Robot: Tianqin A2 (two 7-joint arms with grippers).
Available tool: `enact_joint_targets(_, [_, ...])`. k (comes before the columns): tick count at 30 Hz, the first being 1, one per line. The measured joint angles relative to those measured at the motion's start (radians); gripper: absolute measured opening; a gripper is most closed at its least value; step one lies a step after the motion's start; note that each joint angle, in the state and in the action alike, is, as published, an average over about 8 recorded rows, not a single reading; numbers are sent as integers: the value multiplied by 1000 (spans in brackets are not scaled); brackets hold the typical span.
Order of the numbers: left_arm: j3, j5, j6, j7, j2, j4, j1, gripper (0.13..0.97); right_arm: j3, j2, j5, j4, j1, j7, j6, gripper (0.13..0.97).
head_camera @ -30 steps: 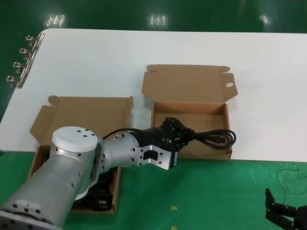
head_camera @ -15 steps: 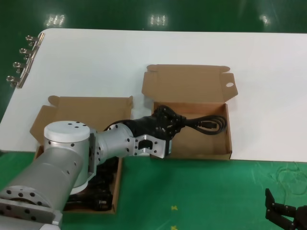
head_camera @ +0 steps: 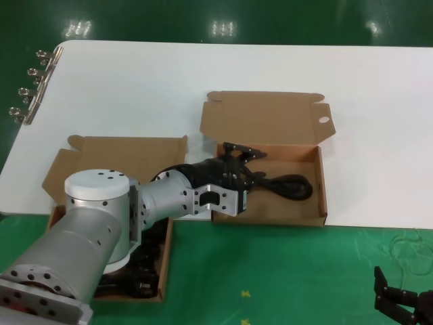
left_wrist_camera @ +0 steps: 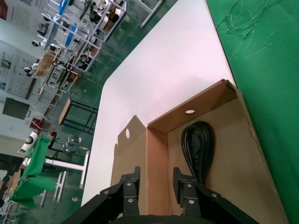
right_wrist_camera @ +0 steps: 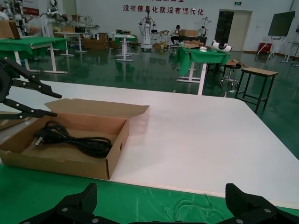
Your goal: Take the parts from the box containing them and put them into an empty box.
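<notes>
A black coiled cable (head_camera: 284,184) lies flat inside the box with the round hole in its lid flap (head_camera: 298,208). My left gripper (head_camera: 242,157) is open and empty, hovering at that box's far-left corner, just off the cable's end. In the left wrist view the open gripper (left_wrist_camera: 156,179) straddles the box wall (left_wrist_camera: 156,149), with the cable (left_wrist_camera: 198,149) beyond one finger. The right wrist view shows the cable (right_wrist_camera: 70,135) in the box (right_wrist_camera: 117,140). The box with slanted flaps (head_camera: 125,152) sits at the left; more cables (head_camera: 139,281) show under my arm. My right gripper (head_camera: 404,301) is parked, open.
Both boxes sit at the near edge of a white table (head_camera: 203,74). Several metal clips (head_camera: 30,88) hang at its far left edge. A green surface (head_camera: 304,271) runs in front of the table.
My left gripper brought the cable over the holed box and opened. The cable now lies in the box and the gripper has drawn back slightly. The right arm has not moved.
</notes>
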Motion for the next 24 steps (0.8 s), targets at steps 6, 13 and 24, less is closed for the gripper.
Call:
enact_joint_targets(6, [7,-51,19,19,-1,8,1,341,0,0,0,0,0,0,0,966])
enact_joint_targets(13, [-30,-70,63,36,-3,19,0,430,0,0,0,0,0,0,0,966])
enact_joint_targets(24, [-38,-69,45,-5,-11,-23,37,637,0,0,0,0,0,0,0,966])
